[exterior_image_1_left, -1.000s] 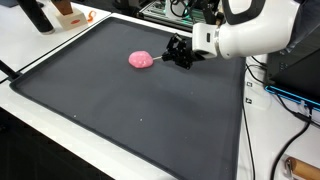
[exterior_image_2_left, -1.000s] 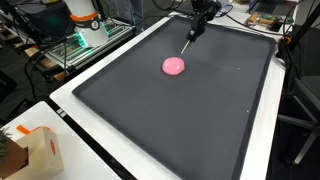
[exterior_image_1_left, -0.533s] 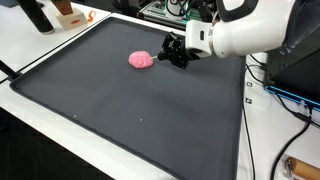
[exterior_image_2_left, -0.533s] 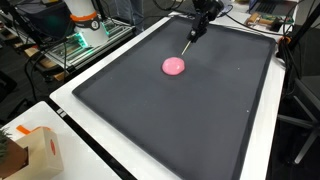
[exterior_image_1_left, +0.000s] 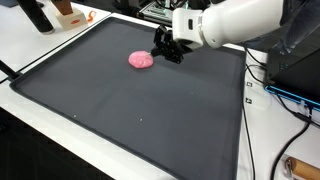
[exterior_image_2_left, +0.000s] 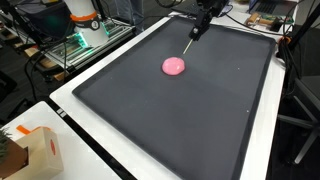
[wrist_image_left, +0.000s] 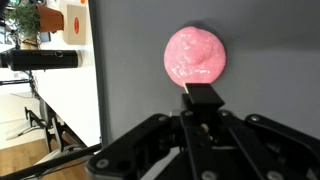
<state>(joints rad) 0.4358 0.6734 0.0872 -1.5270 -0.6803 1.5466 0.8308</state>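
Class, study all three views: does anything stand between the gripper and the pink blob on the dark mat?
Only the thin stick held in the gripper does. In the wrist view the pink blob lies straight ahead of the gripper. In an exterior view only that stick and bare dark mat separate them.

So the pink blob (wrist_image_left: 195, 57) is sitting on the dark grey mat (wrist_image_left: 270, 60). The gripper (wrist_image_left: 203, 97) pokes in right below it with its fingers closed on a thin stick, tip right at the blob's lower edge, can't tell if it's actually touching. Off to the blob's left there's a white table strip (wrist_image_left: 70, 100) with a black tube (wrist_image_left: 40, 59) lying across it.
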